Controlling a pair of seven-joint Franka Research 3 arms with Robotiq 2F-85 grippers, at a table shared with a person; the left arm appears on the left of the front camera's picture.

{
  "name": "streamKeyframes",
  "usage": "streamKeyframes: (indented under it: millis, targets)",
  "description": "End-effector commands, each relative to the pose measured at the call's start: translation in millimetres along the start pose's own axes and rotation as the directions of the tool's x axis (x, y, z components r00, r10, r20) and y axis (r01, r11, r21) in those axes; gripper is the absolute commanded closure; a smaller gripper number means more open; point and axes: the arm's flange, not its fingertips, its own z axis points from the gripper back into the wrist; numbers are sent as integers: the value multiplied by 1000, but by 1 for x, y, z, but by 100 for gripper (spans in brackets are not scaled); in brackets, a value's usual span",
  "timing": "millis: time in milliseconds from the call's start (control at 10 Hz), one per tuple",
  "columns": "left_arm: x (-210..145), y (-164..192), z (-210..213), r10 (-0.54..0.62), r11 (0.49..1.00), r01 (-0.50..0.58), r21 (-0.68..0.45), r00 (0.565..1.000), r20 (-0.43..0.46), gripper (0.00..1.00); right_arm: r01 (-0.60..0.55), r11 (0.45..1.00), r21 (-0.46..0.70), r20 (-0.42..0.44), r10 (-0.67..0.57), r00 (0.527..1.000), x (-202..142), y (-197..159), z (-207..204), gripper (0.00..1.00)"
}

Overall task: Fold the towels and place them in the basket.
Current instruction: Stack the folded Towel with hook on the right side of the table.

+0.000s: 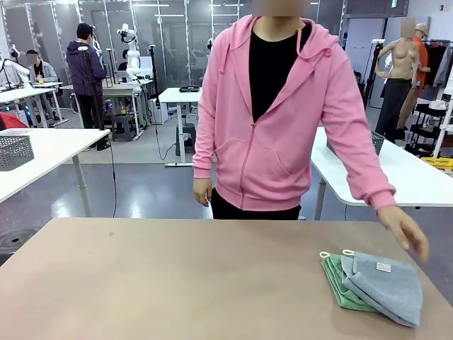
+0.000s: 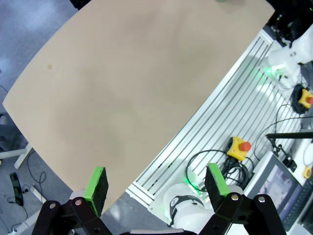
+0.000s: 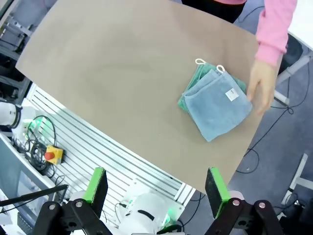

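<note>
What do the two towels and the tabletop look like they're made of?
The blue-grey towel looks like soft terry cloth: matte, nubby surface, with a sewn white label. The green towel beneath it appears to be the same fabric, with a white corner loop. The table seems to be smooth matte tan laminate, though the core material can't be told.

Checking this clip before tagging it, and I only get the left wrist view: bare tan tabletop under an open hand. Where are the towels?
Observer: A pale blue-grey terry towel lies on a mint green terry towel, stacked near the tan table's right end in the front view.
Operator: Folded?
Observer: Both look folded, corner loops side by side.
Operator: Anyone touching them?
Observer: No; a person's hand in a pink sleeve hovers beside the stack.
Operator: Right hand?
Observer: The right hand is open, high above the table.
</note>
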Motion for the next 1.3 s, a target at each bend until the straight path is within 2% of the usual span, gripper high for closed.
streamKeyframes:
  millis: [0,1200]
  targets:
    - [0,-1,-1,-4,1000,4,3,1000,-1,0,-4,1000,-4,-11,4,1000,-1,0,1,0]
    - [0,-1,-1,-4,1000,4,3,1000,-1,0,-4,1000,-4,-11,4,1000,-1,0,1,0]
